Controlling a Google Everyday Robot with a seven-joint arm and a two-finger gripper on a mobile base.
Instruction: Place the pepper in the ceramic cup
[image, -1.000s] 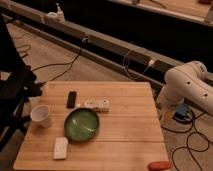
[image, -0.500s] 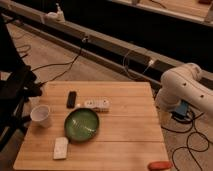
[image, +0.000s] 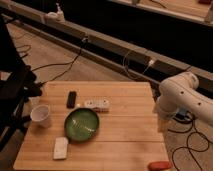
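Your gripper (image: 164, 121) is hanging middle right beside the table (image: 130, 132), jaws wide and empty; the pepper (image: 159, 165) is lying lower right, the ceramic cup (image: 41, 115) left.

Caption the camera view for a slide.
White robot arm's gripper hangs beside the right edge of the wooden table; small red-orange pepper lies at its near-right corner, white ceramic cup at left.

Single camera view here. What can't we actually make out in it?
Camera view only:
- Gripper, at the lower end of the arm, off the right edge of the table: blurred into the arm, shape unreadable.
- Pepper, at the bottom edge by the table's front right corner: unclear whether it rests on the wood.
- Black object left of the white strip: too small to identify.
- Arm: cut off by the right edge.
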